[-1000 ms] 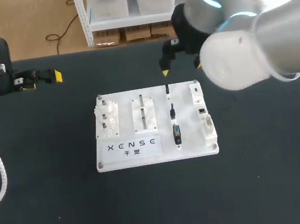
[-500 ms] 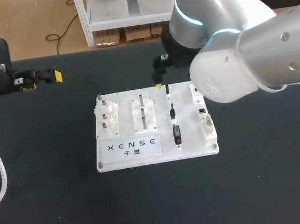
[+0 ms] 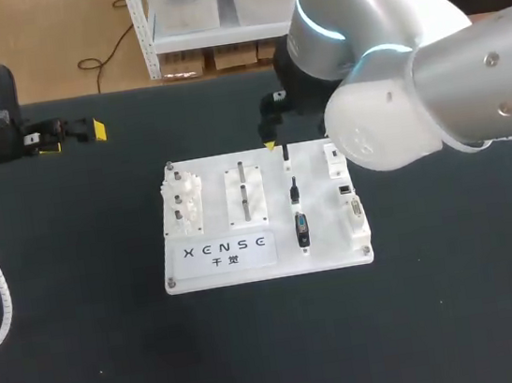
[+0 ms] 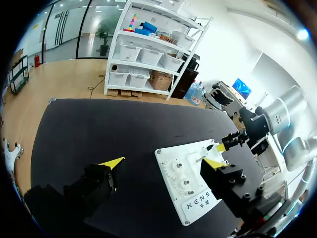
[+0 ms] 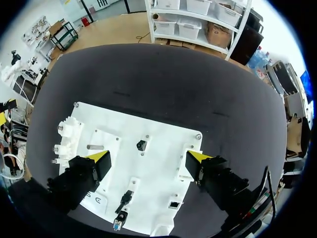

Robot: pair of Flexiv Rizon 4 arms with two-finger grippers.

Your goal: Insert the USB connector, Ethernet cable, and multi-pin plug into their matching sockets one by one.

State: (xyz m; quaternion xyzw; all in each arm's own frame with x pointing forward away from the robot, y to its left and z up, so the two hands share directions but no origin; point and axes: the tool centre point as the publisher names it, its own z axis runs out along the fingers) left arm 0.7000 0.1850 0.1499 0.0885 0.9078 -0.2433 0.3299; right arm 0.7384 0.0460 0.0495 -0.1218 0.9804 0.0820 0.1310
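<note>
While looking down from right wrist: right gripper (image 5: 148, 157) spread wide, pinching nothing, above board (image 5: 163, 134); USB connector (image 5: 141, 145) upright below, between fingers (image 5: 96, 166), untouched. Ethernet cable (image 5: 125, 198) and multi-pin plug (image 5: 118, 224) in line beyond it. Head view: right arm (image 3: 390, 60) covering one fingertip; left gripper (image 4: 163, 162) spread, empty, over table (image 4: 99, 129), well off board.

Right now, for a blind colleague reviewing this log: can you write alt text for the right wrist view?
The right gripper hangs open over a white board on a black table, a small black connector just ahead of the gap between its fingers. Two more connectors sit on the board under the gripper.
</note>
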